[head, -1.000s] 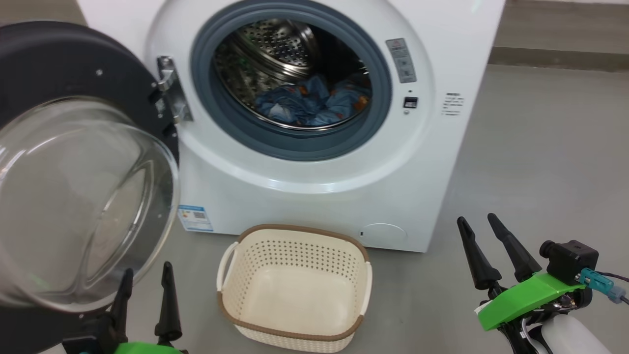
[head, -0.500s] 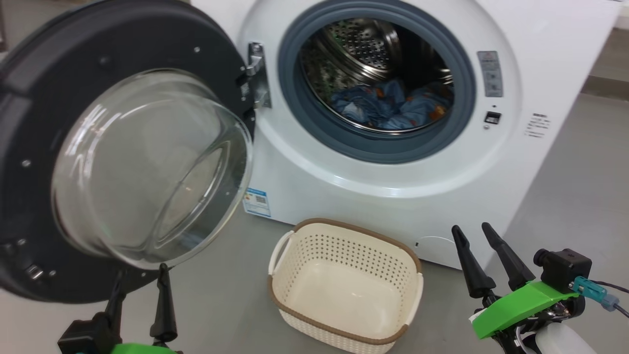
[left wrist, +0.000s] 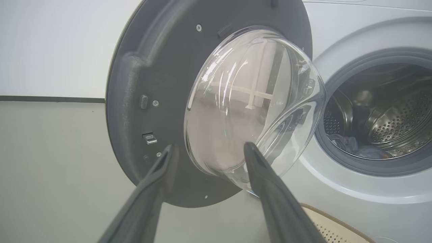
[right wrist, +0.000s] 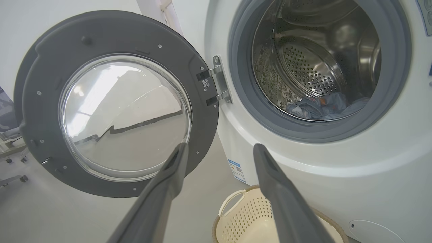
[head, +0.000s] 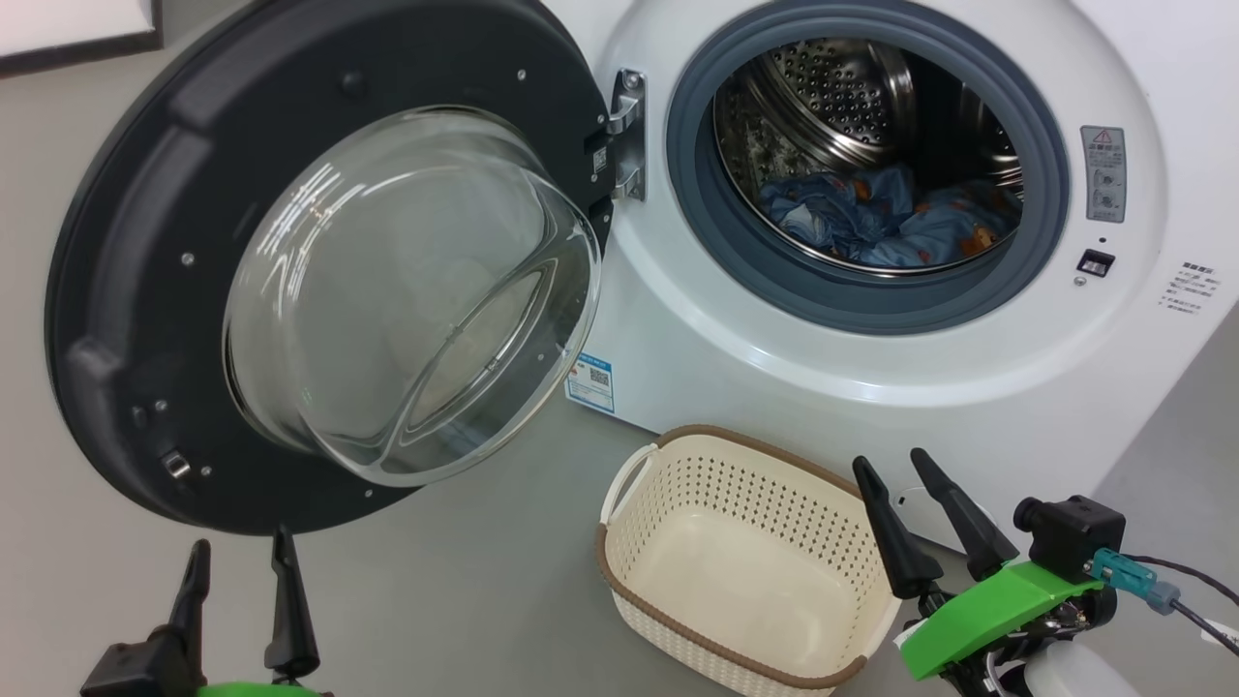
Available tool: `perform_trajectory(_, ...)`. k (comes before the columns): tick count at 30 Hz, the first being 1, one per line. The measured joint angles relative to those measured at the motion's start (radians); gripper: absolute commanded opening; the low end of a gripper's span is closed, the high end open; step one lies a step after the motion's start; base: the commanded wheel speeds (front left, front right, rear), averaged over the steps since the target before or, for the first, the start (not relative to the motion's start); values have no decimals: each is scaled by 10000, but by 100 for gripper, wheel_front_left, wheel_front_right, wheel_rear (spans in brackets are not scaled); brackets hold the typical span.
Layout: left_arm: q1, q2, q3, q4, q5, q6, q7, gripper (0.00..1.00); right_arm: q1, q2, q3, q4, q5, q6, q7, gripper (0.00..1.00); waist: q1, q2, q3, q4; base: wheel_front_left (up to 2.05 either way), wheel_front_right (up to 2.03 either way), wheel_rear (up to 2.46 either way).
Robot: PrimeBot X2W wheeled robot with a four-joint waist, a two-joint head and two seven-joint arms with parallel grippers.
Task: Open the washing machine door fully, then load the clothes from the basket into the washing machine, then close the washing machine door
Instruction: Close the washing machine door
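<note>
Left tool (head: 240, 542): fingers spread wide, holding nothing; low in the head view, just under the lower rim of the washing machine door (head: 145, 242), not touching it.
Left tool, own wrist view (left wrist: 210, 145): aimed at the door's inner face and glass bowl (left wrist: 249, 101). Judged to be lining up to close the door.
Right tool (head: 889, 459): fingers spread wide, empty; hangs just beside the right end of the basket (head: 678, 447), apart from it.
Door: swung fully out to the left on its hinge (head: 627, 136), with the bowl facing the robot, which leaves the mouth of the washing machine (head: 774, 387) unobstructed.
Clothes (head: 891, 218): blue printed heap on the bottom of the drum (head: 842, 87), behind the gasket (head: 697, 194); nothing seen hanging over the lip.
Basket: on the floor (head: 436, 581) in front of the machine, below the opening; empty.
Stage (judgement): loading finished; only closing the door is left.
Change over the last second: the head camera has swung left, so machine and basket now sit further right in the picture and the whole door is in frame.
Unchanged: both tools equally spread, the basket empty, the clothes in the drum.
Left tool versus door: its fingertips overlapped the bowl's lower edge before and now sit below the rim. This is partly the camera; I cannot separate the two.
</note>
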Motion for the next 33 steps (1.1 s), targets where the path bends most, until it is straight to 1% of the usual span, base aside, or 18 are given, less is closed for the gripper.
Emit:
perform_trajectory(12,149,-10,94,-211,-63,198,-100,100,-413,-142,336,155,59,0,0,100,0,0,168,125,0,0,0)
perform_trajectory(33,159,79,21,-213,-176,198,-98,100,-411,-148,313,165,115,0,0,100,0,0,111,82,0,0,0)
